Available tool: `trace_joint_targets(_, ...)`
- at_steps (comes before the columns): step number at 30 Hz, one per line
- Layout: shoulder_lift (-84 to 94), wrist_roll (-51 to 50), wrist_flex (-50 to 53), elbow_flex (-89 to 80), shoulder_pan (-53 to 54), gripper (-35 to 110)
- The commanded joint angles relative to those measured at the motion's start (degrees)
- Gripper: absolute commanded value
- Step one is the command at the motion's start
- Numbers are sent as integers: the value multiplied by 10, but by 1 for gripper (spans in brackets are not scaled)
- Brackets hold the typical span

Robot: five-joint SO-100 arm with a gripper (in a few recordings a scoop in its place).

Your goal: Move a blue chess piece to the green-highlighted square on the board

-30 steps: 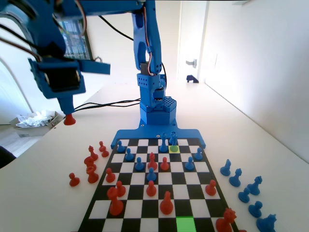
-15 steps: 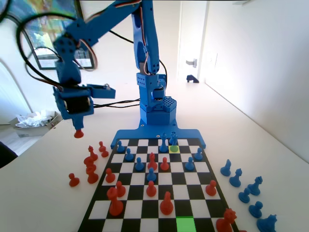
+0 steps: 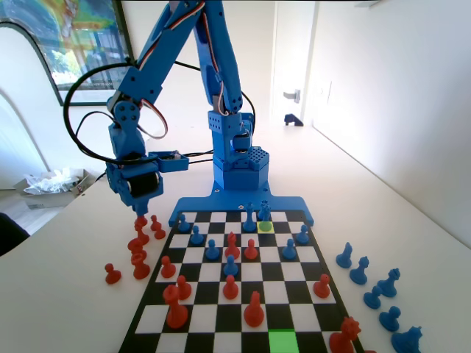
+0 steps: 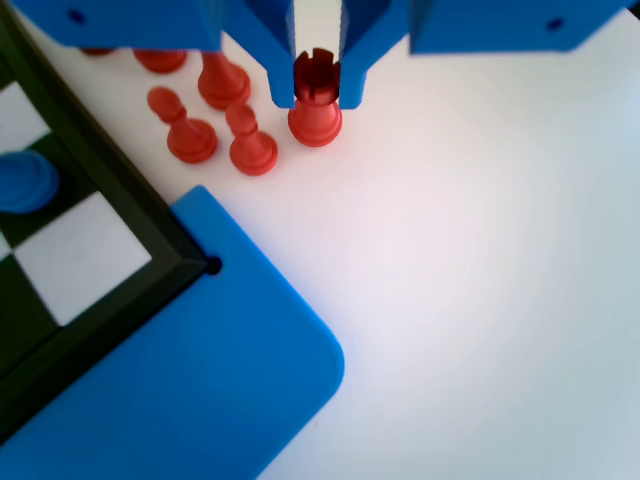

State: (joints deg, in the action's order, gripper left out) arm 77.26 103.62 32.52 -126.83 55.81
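In the fixed view my gripper (image 3: 140, 215) is low over the table, just left of the board (image 3: 303, 316), among the red pieces set aside there. The wrist view has the gripper (image 4: 316, 80) shut on the top of a red rook (image 4: 315, 118), whose base is at the table surface. A tall blue chess piece (image 3: 263, 213) stands just behind the paler yellow-green square (image 3: 266, 227) near the board's far edge, well right of the gripper. The green-highlighted square (image 3: 282, 342) glows at the near edge with nothing on it.
Red pieces (image 4: 190, 135) stand close beside the rook, off the board's corner (image 4: 180, 262). Red and blue pieces are spread over the board. Several blue pieces (image 3: 359, 271) stand off its right side. The blue arm's base (image 3: 239, 165) rises behind the bracket (image 3: 243, 204).
My gripper has swung down and to the right with the red rook, from high at the picture's left to table height beside the red pieces. No piece on the board has moved.
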Motion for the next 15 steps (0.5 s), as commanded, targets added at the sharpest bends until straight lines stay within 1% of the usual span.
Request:
trace_joint_targets(1,13,12,-6,-1,5,3)
trace_joint_targets(6,14,11,-28,-11,-2,9)
trace_joint_targets(9,14,11,-28,-10,-10,12)
trace_joint_targets(15,26,4,-11,4,-26,14)
